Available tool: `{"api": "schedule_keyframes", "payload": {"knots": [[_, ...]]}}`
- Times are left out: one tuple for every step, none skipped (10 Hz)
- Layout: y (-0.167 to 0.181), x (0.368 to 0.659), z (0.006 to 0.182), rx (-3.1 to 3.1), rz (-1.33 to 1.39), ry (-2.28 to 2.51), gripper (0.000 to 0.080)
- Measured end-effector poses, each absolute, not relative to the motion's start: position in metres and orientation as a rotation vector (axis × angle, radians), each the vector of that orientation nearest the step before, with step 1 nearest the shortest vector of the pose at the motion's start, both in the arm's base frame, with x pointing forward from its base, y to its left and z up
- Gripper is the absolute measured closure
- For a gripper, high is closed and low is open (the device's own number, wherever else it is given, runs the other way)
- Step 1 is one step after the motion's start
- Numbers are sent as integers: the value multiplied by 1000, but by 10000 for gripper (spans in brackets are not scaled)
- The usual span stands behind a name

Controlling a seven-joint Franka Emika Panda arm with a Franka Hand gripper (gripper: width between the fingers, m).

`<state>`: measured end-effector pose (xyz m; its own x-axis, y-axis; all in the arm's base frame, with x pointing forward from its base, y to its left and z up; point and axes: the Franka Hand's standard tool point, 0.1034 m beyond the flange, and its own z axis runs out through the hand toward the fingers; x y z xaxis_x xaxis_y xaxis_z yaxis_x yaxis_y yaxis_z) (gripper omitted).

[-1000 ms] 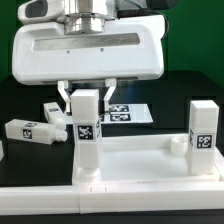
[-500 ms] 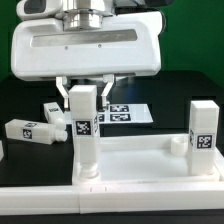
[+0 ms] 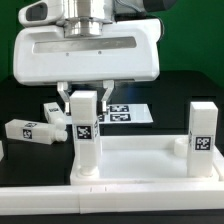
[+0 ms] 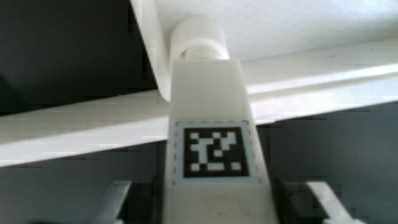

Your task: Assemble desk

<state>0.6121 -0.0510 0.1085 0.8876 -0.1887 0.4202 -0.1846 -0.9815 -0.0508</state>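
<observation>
My gripper (image 3: 86,101) is shut on a white block leg (image 3: 84,135), held upright with its tag facing the camera. The leg's foot stands at the near corner of the desk panel (image 3: 140,160) on the exterior view's left. In the wrist view the same leg (image 4: 214,110) runs down between my fingers (image 4: 128,203) to a rounded end at the panel's rim (image 4: 71,125). A second leg (image 3: 203,135) stands upright at the panel's corner on the exterior view's right.
Two loose tagged legs lie on the black table behind the panel, one (image 3: 30,130) at the exterior view's left, another (image 3: 55,112) behind it. The marker board (image 3: 125,113) lies flat further back. The arm's wide white head (image 3: 88,55) hangs over the panel.
The held leg has shifted slightly toward the exterior view's left, rising a little and then coming back down. My grip on it is the same.
</observation>
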Motion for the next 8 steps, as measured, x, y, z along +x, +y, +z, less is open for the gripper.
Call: {"api": "schedule_keyframes", "payload": {"knots": [[-52, 616, 108, -3042, -700, 302, 514], [-52, 619, 108, -3042, -714, 302, 514], [-52, 619, 108, -3040, -720, 306, 514], [-51, 620, 109, -3030, -706, 343, 514], [-50, 624, 110, -3010, -693, 404, 514], [-51, 624, 109, -3013, -693, 400, 514], [-50, 624, 109, -3013, -682, 399, 446], [-48, 624, 107, -3012, -620, 397, 254]]}}
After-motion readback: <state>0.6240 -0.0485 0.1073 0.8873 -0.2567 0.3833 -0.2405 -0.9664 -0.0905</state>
